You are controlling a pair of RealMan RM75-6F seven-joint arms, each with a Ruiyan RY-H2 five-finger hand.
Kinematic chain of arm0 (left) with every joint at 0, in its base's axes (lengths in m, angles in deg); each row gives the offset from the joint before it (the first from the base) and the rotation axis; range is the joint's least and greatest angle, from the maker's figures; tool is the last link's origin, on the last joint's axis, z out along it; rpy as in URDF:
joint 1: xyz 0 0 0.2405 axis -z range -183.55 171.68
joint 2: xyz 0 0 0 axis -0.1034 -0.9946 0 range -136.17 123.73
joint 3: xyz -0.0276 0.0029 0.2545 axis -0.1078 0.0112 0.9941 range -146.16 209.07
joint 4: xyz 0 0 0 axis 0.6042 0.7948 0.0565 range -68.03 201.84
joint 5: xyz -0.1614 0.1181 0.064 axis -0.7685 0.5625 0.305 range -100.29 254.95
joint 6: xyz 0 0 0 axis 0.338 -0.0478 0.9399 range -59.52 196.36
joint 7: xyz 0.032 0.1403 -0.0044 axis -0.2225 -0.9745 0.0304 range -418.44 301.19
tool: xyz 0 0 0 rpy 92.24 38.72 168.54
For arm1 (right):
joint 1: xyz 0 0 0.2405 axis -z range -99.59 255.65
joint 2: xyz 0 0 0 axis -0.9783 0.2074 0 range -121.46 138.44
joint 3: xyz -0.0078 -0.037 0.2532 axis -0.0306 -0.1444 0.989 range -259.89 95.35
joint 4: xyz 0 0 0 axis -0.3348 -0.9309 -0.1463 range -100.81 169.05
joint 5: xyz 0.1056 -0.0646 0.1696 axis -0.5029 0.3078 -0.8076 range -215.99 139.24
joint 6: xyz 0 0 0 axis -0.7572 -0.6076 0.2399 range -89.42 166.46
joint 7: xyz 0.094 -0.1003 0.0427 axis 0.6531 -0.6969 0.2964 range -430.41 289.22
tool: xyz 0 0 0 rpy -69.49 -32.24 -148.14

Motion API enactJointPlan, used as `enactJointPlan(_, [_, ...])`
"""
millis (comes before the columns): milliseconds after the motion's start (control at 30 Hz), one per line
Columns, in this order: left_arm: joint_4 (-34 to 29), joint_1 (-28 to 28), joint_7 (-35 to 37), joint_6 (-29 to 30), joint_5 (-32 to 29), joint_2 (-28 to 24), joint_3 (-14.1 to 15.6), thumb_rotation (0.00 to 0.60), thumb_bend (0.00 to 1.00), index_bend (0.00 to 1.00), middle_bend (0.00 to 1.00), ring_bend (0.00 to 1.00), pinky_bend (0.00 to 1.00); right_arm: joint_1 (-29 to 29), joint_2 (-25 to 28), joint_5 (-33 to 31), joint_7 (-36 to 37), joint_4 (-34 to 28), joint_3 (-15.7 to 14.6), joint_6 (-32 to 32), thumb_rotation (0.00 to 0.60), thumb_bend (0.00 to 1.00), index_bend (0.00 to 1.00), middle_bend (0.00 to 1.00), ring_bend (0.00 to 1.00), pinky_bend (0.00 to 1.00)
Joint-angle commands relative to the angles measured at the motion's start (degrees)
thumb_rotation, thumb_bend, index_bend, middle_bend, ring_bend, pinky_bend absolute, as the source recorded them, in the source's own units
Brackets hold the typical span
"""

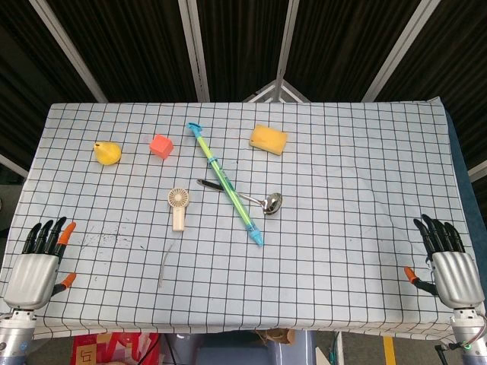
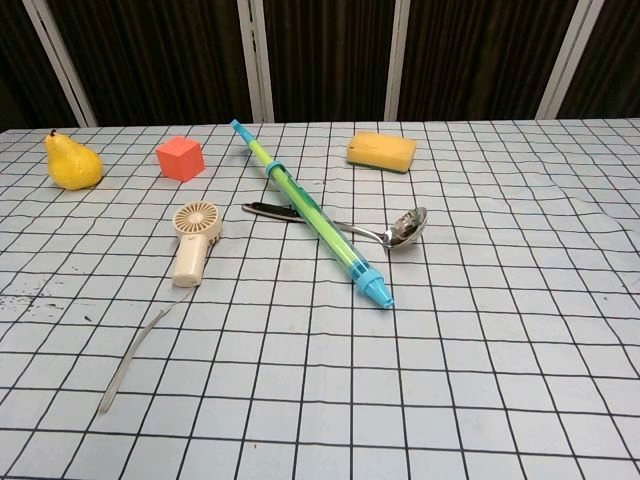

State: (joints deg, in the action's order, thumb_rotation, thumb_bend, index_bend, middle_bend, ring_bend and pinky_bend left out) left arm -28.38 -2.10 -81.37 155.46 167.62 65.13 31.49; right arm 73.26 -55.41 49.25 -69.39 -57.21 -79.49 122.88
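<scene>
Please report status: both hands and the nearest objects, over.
Left hand open, flat on table edge. Right hand open, likewise. Nearest left: pear, untouched. Green tube lies across ladle.

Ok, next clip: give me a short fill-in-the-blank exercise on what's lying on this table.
1. The green and blue tube lies across the handle of the ____.
2. The red cube sits between the sponge and the yellow ____.
3. The left hand and right hand both hold ____.

Missing words: ladle; pear; nothing
</scene>
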Motion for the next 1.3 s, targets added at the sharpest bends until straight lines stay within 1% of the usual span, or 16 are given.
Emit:
enactJointPlan(33, [0.0, 0.0, -0.1, 0.0, 0.0, 0.0, 0.0, 0.600, 0.09, 0.00, 0.00, 0.00, 0.00, 0.0, 0.0, 0.0, 0.0, 0.0, 0.0, 0.0, 0.600, 0.28, 0.06, 0.00, 0.00, 0.00])
enactJointPlan(367, [-0.4, 0.0, -0.3, 0.1, 0.3, -0.1, 0.1, 0.600, 0.09, 0.00, 0.00, 0.00, 0.00, 0.2, -0.1, 0.3, 0.1, 0.2, -0.1, 0.4, 0.600, 0.28, 0.06, 0.00, 0.00, 0.00])
enactJointPlan(467, [-0.8, 0.4, -0.7, -0.4, 0.1, 0.0, -0.3, 0.600, 0.09, 0.00, 0.07, 0.00, 0.00, 0.2, -0.2, 0.2, -0.1, 0.2, -0.1, 0.4, 0.600, 0.28, 0.06, 0.00, 0.00, 0.00])
enactJointPlan(500, [-0.9, 0.6, -0.9, -0.6, 0.1, 0.0, -0.4, 0.600, 0.10, 0.00, 0.13, 0.00, 0.02, 0.2, -0.2, 0.2, -0.1, 0.2, 0.0, 0.4, 0.600, 0.28, 0.06, 0.00, 0.00, 0.00])
enactJointPlan(567, [-1.2, 1.4, -2.0, -1.4, 0.0, 0.2, -0.9, 0.600, 0.12, 0.00, 0.28, 0.06, 0.12, 0.1, -0.2, 0.2, -0.1, 0.2, 0.0, 0.3, 0.600, 0.28, 0.06, 0.00, 0.00, 0.00])
enactJointPlan(600, [-1.3, 1.8, -2.7, -1.7, 0.0, 0.5, -1.2, 0.600, 0.15, 0.00, 0.39, 0.14, 0.22, 0.1, -0.2, 0.2, -0.1, 0.2, 0.0, 0.3, 0.600, 0.28, 0.06, 0.00, 0.00, 0.00])
enactJointPlan(633, [-1.4, 2.3, -3.6, -2.1, 0.0, 0.8, -1.7, 0.600, 0.19, 0.00, 0.50, 0.25, 0.32, 0.1, -0.1, 0.2, 0.0, 0.2, 0.0, 0.3, 0.600, 0.28, 0.06, 0.00, 0.00, 0.00])
enactJointPlan(667, [-1.6, 2.9, -4.4, -2.6, -0.3, 1.2, -2.1, 0.600, 0.22, 0.00, 0.57, 0.32, 0.38, 0.1, -0.1, 0.2, 0.0, 0.2, -0.1, 0.2, 0.600, 0.28, 0.06, 0.00, 0.00, 0.00])
enactJointPlan(700, [-1.9, 3.7, -5.7, -3.5, -0.9, 1.9, -2.8, 0.600, 0.26, 0.00, 0.66, 0.43, 0.45, 0.1, -0.1, 0.2, 0.1, 0.2, -0.1, 0.2, 0.600, 0.28, 0.06, 0.00, 0.00, 0.00])
enactJointPlan(733, [-2.2, 4.3, -6.5, -4.3, -1.5, 2.5, -3.3, 0.600, 0.32, 0.00, 0.74, 0.50, 0.50, 0.1, 0.0, 0.2, 0.2, 0.2, -0.1, 0.1, 0.600, 0.28, 0.06, 0.00, 0.00, 0.00])
enactJointPlan(833, [-3.7, 6.5, -9.4, -8.1, -4.8, 4.4, -4.9, 0.600, 0.47, 0.00, 0.83, 0.60, 0.57, 0.0, 0.1, 0.2, 0.6, 0.2, -0.1, 0.1, 0.600, 0.28, 0.06, 0.00, 0.00, 0.00])
enactJointPlan(933, [-4.9, 9.1, -13.3, -11.9, -8.9, 6.6, -6.8, 0.600, 0.59, 0.00, 0.87, 0.64, 0.61, 0.0, 0.1, 0.3, 0.7, 0.3, -0.1, 0.0, 0.600, 0.28, 0.06, 0.00, 0.00, 0.00])
enactJointPlan(1000, [-5.5, 10.6, -15.4, -13.9, -11.3, 7.9, -7.9, 0.600, 0.64, 0.03, 0.89, 0.66, 0.62, 0.0, 0.2, 0.3, 0.9, 0.3, -0.1, -0.1, 0.600, 0.28, 0.06, 0.00, 0.00, 0.00])
enactJointPlan(1100, [-6.1, 12.6, -18.4, -16.6, -15.3, 9.9, -9.2, 0.600, 0.67, 0.08, 0.90, 0.67, 0.63, -0.1, 0.2, 0.2, 1.1, 0.3, -0.1, -0.3, 0.600, 0.28, 0.06, 0.00, 0.00, 0.00])
enactJointPlan(1133, [-6.3, 13.9, -20.3, -18.1, -17.6, 11.1, -10.0, 0.600, 0.68, 0.09, 0.91, 0.67, 0.63, -0.2, 0.3, 0.2, 1.2, 0.3, -0.1, -0.4, 0.600, 0.28, 0.06, 0.00, 0.00, 0.00])
enactJointPlan(1300, [-5.4, 18.0, -28.4, -20.2, -26.6, 16.0, -12.4, 0.600, 0.72, 0.10, 0.91, 0.68, 0.63, -0.4, 0.5, 0.0, 1.5, 0.2, -0.1, -0.9, 0.600, 0.28, 0.06, 0.00, 0.00, 0.00])
